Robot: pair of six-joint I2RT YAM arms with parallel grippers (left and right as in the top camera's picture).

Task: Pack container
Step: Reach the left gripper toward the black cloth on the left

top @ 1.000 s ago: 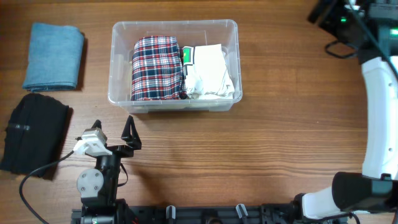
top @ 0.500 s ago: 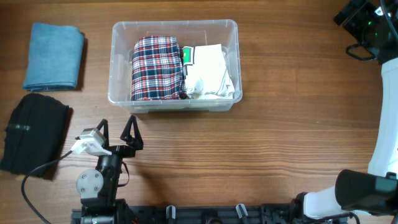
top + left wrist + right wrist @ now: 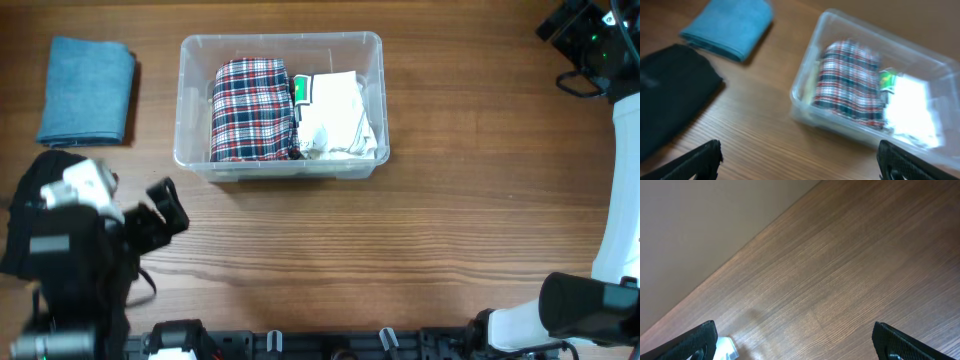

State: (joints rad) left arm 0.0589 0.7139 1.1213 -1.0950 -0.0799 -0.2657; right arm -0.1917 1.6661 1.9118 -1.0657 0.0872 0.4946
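On the bench (image 3: 450, 230), the container (image 3: 280, 42) sits near the far edge; a black garment (image 3: 670, 95) lies at the left edge. In the container a plaid garment (image 3: 253, 110) lies beside a white garment (image 3: 335, 115). The left gripper (image 3: 797, 152) and right gripper (image 3: 795, 340) both gape wide, gripping nothing.

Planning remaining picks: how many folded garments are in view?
4. The plaid garment and white garment sit side by side in the container; the blue garment and black garment lie on the table left of it. More may be hidden underneath.
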